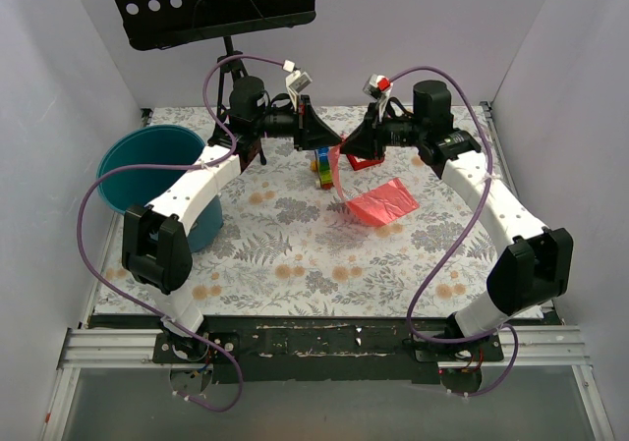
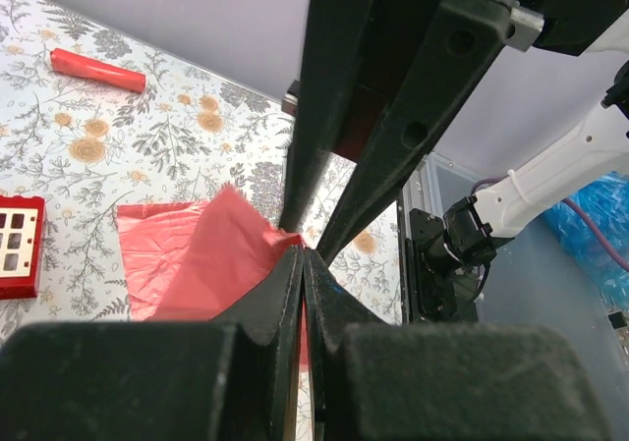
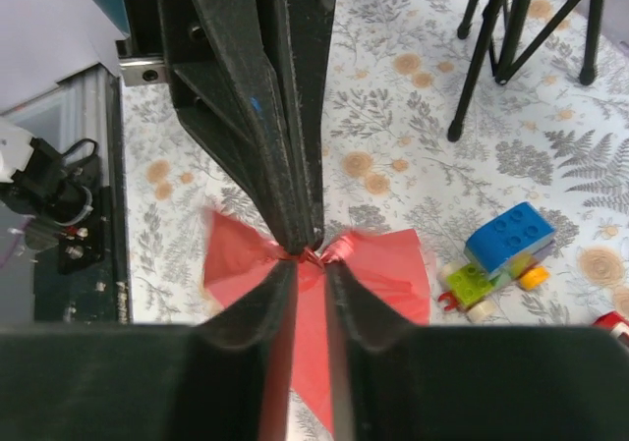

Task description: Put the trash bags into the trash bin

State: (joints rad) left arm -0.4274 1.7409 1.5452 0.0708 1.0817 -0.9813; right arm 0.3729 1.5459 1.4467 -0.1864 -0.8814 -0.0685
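Bag [image 1: 385, 203] hangs from the clamped left gripper [image 2: 303, 251], trailing onto the table [image 1: 295, 264]; the right gripper [image 3: 311, 254] straddles it, grip unclear; bin [image 1: 133, 161] well apart.

The trash bag [image 1: 385, 203] is thin, translucent pink-red film. It is crinkled and lies mostly flat on the bench [image 1: 295, 254], right of centre. One gathered end rises off the surface as a narrow strip. The trash bin [image 1: 147, 161], a round teal bucket, stands upright at the far left, well apart from the bag.
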